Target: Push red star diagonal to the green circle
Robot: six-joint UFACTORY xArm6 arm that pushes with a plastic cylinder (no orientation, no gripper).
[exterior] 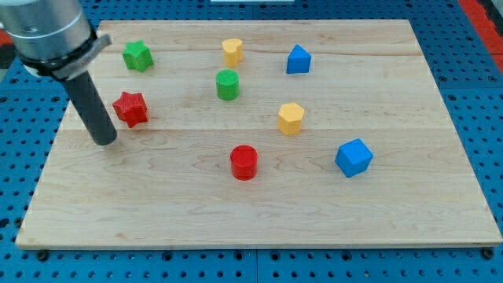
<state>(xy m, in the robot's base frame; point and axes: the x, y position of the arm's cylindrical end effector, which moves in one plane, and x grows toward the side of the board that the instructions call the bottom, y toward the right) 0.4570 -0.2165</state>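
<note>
On the wooden board (259, 220), the green circle (227, 84) sits upper centre. The red star (130, 108) lies at its eight o'clock, near the left edge. My tip (104, 141), a bare rod with no jaws, rests just beside the star at its seven o'clock, so a push would likely drive it toward one o'clock.

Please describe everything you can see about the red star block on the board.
The red star is a small, chunky block with a star outline and a flat top, in matte red that looks like painted wood or plastic. It lies flat on the wooden board, toward the view's left side, below the green star and left of the green circle. My tip rests just to its lower left, very close; whether they touch cannot be told. No other block touches it.
</note>
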